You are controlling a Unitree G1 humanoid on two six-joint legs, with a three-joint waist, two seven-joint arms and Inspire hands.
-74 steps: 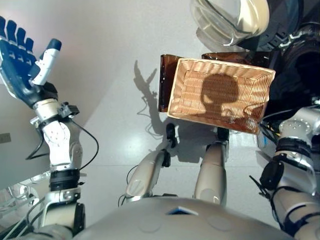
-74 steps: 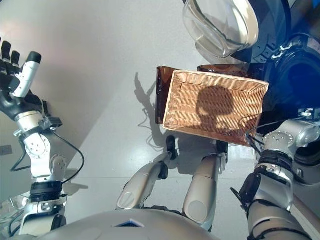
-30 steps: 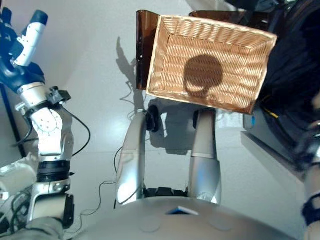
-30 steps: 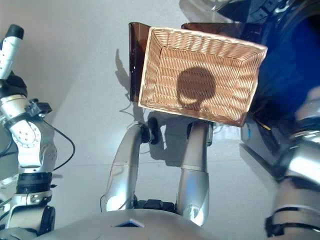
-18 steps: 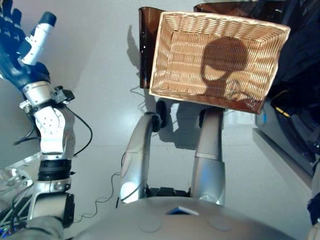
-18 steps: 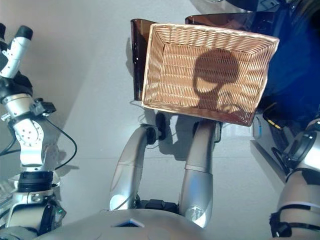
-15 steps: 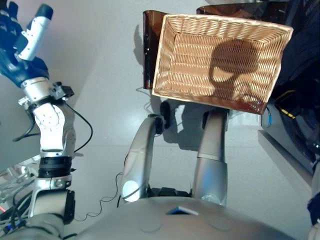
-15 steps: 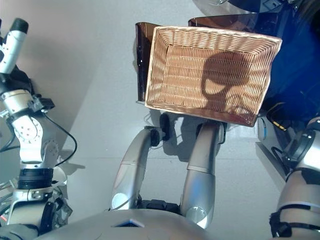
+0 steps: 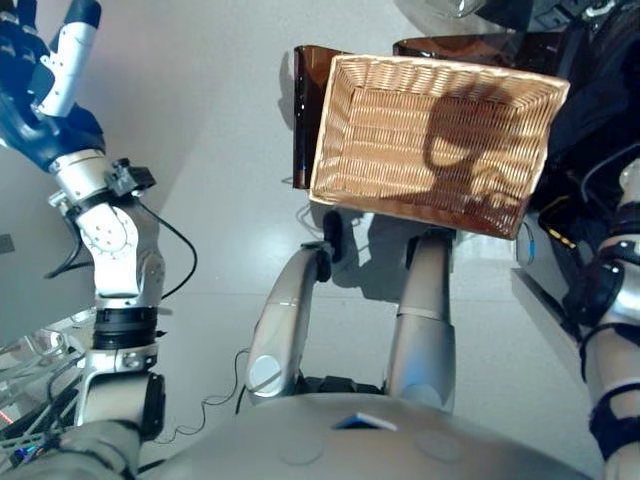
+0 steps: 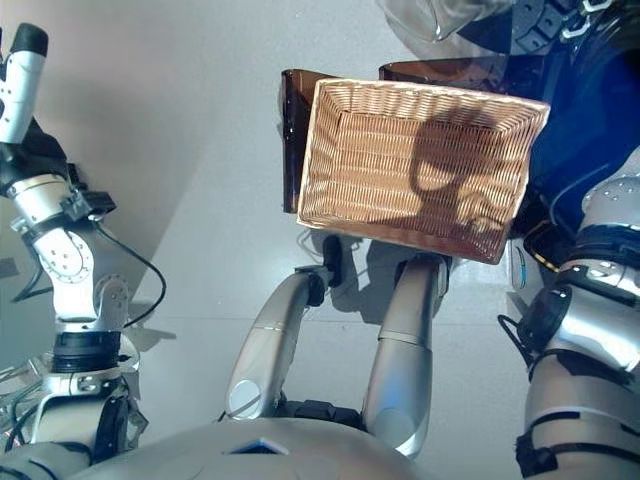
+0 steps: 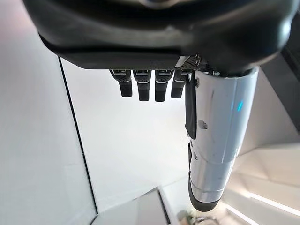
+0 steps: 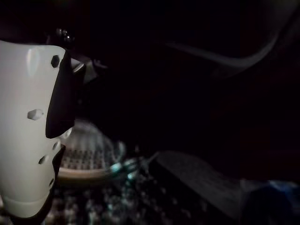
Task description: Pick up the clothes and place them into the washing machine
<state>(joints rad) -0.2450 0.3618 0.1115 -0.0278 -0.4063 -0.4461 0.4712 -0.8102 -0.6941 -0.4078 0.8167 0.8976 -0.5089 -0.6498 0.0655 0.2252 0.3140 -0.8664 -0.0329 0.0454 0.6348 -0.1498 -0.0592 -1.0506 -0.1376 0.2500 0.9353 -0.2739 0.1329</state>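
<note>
The wicker basket (image 9: pixel 330 120) stands empty on a brown translucent stand in front of me, with no clothes visible in it. My left hand (image 9: pixel 30 110) is raised at the far left, open, holding nothing; its own wrist view shows straight fingers (image 11: pixel 145 86) and an extended thumb. My right arm (image 9: pixel 615 270) reaches off to the right toward the dark washing machine opening (image 10: pixel 590 90), and its hand is outside both eye views. In the right wrist view only the white-covered thumb (image 12: pixel 28 126) shows, against a dark interior with perforated metal (image 12: pixel 84 159). No garment can be made out there.
A brown translucent stand (image 9: pixel 303 110) sits under and behind the basket. The washing machine's round glass door (image 10: pixel 440 15) hangs open at the top. The machine's front fills the right edge. Grey floor spreads to the left of the basket.
The whole picture has shifted, so the camera moved. My right arm now shows more fully at the right edge. The left hand stays raised and the basket stays empty.
</note>
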